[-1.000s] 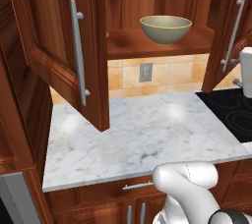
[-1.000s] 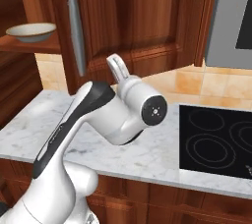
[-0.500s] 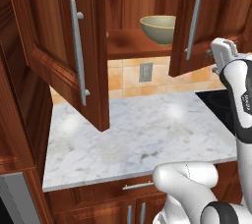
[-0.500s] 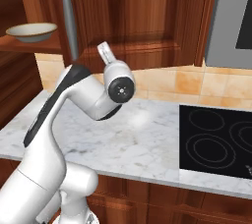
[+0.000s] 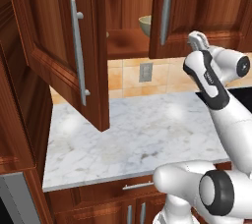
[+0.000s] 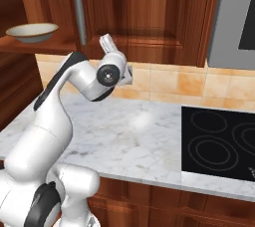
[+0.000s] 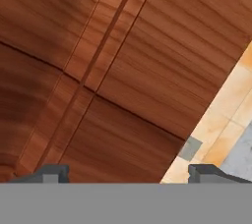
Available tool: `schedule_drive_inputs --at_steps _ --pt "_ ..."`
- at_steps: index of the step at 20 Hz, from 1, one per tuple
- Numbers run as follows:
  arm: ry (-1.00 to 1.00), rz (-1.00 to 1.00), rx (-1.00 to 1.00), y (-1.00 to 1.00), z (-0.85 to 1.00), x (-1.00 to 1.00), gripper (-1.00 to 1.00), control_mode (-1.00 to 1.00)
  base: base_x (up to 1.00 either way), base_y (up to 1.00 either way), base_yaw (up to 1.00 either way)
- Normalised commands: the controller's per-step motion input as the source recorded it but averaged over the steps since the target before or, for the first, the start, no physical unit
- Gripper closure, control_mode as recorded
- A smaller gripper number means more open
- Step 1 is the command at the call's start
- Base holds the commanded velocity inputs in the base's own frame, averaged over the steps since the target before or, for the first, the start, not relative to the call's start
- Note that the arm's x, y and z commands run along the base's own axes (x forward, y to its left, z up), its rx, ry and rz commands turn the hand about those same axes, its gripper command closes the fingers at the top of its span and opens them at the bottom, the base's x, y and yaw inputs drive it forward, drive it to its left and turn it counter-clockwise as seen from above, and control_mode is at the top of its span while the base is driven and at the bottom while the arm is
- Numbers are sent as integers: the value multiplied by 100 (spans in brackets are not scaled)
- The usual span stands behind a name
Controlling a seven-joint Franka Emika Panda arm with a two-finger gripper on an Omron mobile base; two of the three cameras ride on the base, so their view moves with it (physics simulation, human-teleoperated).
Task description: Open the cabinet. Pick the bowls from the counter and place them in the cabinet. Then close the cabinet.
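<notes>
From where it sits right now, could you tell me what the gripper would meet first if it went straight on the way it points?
Most likely the wooden face of the right cabinet door, which lies straight ahead of the open gripper. How near it is cannot be judged.

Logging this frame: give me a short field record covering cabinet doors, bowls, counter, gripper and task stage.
cabinet: left door swung wide open; right door almost shut
bowls: one on the cabinet shelf, partly hidden behind the right door in the left base view; second bowl cannot be told
counter: white marble, no bowl on the visible part
gripper: jaws open, holding nothing, at the lower edge of the right door
stage: closing the cabinet, left door not yet shut
</notes>
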Motion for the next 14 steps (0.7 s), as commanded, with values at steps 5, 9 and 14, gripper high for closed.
schedule_drive_inputs --at_steps 5,9,14 --pt "0 -7 0 -3 0 79 -100 -100 0 0 0" --pt "0 -4 0 -3 0 23 -100 -100 0 0 0" --pt "0 -2 4 -12 14 -13 -100 -100 0 0 0"
